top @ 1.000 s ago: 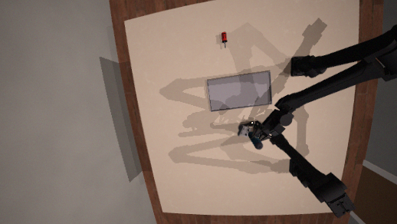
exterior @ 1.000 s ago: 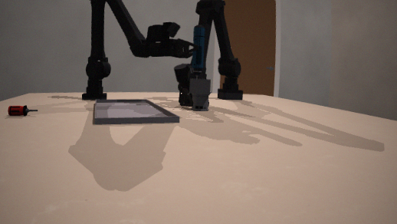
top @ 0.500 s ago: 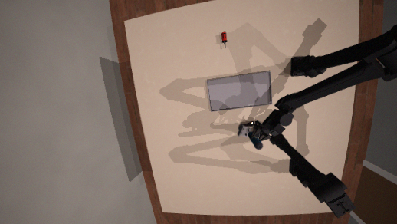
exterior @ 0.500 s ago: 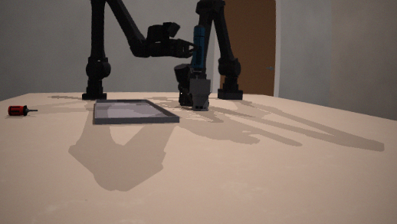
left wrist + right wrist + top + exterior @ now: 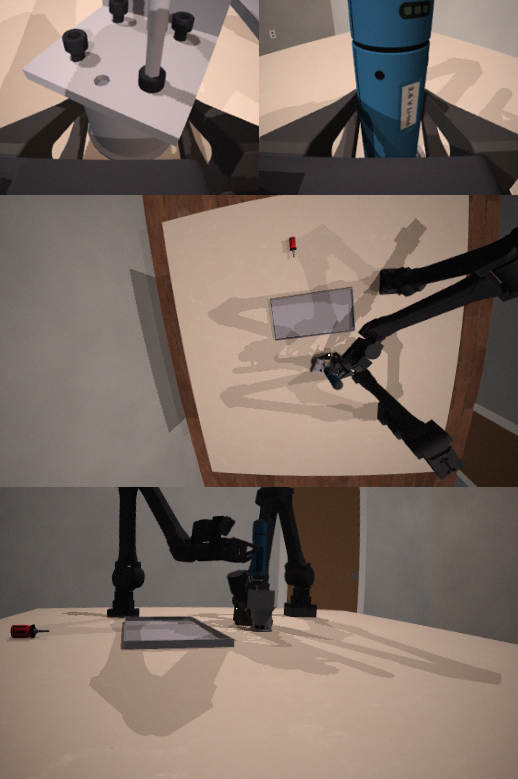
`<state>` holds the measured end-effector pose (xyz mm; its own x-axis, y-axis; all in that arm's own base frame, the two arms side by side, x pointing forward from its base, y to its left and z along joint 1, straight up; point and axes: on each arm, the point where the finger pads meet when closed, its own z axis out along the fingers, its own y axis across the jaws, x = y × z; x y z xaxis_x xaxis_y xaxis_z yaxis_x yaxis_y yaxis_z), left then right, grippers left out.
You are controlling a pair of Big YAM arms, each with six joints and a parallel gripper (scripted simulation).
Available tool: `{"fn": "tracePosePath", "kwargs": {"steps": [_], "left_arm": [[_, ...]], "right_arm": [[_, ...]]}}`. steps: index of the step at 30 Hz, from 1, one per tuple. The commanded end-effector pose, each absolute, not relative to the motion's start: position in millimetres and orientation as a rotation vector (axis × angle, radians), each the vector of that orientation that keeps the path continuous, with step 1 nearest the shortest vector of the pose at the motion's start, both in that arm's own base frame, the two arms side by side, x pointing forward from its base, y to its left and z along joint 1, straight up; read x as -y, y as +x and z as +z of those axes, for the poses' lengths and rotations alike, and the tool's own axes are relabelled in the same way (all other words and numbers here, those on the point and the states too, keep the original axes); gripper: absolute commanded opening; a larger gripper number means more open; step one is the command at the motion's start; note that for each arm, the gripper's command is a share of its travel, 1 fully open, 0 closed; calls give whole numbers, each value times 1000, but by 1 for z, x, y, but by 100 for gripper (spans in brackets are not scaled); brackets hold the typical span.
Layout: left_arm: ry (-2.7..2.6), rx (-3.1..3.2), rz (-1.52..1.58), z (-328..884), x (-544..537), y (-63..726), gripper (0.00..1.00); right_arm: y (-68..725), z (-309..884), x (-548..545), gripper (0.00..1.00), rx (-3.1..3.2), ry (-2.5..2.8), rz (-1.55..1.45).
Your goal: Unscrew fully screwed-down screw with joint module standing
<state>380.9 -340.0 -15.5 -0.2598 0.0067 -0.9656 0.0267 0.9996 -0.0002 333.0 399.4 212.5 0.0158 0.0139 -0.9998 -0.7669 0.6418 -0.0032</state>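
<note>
The joint module (image 5: 260, 609) stands upright on the table with the light grey bracket (image 5: 124, 66) on top. Three black screws (image 5: 76, 43) (image 5: 118, 7) (image 5: 182, 23) stand in the bracket. A fourth screw (image 5: 151, 78) has the screwdriver's grey bit (image 5: 157, 20) pressed into its socket. My right gripper (image 5: 248, 551) is shut on the blue barrel of the electric screwdriver (image 5: 389, 61), which stands upright over the module (image 5: 258, 552). My left gripper (image 5: 131, 97) is shut on the module's round body low down, with fingers on both sides.
A shallow grey tray (image 5: 312, 313) lies beside the module. A small red hand screwdriver (image 5: 292, 244) lies far off near the table's edge. Both arms meet over the module.
</note>
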Motion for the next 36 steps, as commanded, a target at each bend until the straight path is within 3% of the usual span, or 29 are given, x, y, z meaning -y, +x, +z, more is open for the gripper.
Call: {"fn": "tracePosePath", "kwargs": {"steps": [1,36], "left_arm": [[46,-1835,-18,-25,342,374,59],[46,-1835,-18,-25,342,374,59]], "right_arm": [[329,212,-402,42,-1417,-680,686],[336,227,-404,42,-1400,-659,694]]}}
